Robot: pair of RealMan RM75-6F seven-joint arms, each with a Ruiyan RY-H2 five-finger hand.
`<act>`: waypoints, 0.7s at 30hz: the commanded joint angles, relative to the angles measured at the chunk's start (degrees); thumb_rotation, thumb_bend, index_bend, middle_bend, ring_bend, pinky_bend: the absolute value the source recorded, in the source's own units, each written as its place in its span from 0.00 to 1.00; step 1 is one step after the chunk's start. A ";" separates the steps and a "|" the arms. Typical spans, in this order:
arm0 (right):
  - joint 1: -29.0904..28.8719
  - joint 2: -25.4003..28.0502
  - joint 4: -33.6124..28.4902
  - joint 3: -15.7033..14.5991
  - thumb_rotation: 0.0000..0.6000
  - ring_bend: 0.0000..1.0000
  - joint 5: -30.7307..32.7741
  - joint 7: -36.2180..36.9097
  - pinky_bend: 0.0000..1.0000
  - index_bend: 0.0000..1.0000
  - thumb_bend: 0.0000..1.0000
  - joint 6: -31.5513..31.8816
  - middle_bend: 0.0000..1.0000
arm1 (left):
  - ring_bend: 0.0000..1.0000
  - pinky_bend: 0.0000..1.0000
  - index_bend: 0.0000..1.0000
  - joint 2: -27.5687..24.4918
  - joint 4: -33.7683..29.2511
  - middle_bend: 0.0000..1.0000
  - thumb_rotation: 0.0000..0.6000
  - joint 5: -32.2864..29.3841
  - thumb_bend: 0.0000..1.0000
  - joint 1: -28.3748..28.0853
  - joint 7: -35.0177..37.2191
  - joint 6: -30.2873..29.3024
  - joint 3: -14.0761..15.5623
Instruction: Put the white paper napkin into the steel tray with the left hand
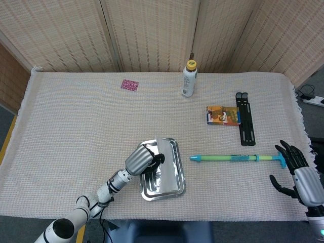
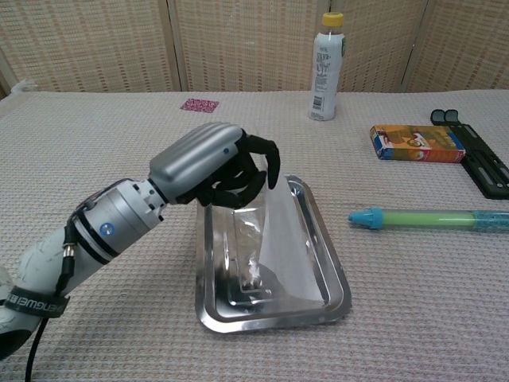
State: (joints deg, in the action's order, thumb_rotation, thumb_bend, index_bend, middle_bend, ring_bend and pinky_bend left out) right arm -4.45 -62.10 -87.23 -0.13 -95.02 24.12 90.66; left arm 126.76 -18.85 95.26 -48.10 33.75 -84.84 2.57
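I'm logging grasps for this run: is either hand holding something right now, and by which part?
The left hand pinches the white paper napkin by its top edge; its lower part lies in the steel tray. The right hand holds nothing.

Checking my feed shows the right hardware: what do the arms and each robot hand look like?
The left robot hand has a silver-grey back shell and black fingers. Its forearm is silver-grey then white, with black rings, a black cable alongside and a black band bearing white lettering. The right robot hand matches: grey shell, black fingers.
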 commanded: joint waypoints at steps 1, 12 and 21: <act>-0.02 0.05 0.04 -0.10 1.00 0.00 -0.03 0.25 0.00 0.00 0.44 -0.22 0.00 | 0.97 1.00 0.60 0.74 1.60 1.00 1.00 0.52 0.68 1.45 0.64 0.60 0.84; 0.24 -0.06 -0.52 -0.12 1.00 0.00 -0.26 -0.88 0.00 0.00 0.44 0.09 0.00 | 0.97 1.00 0.60 2.04 4.93 1.00 1.00 0.24 0.68 3.54 0.30 3.98 1.40; -0.15 -0.17 -0.16 0.08 1.00 0.00 0.00 -0.43 0.00 0.00 0.44 -0.58 0.00 | 0.97 1.00 0.59 1.58 5.90 1.00 1.00 0.04 0.69 4.21 0.07 5.02 1.46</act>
State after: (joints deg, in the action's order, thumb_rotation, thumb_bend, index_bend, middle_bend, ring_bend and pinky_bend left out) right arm -4.60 -62.27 -87.39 -0.05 -95.02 23.69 90.08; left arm 128.39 -12.96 95.25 -43.93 33.77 -79.77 3.98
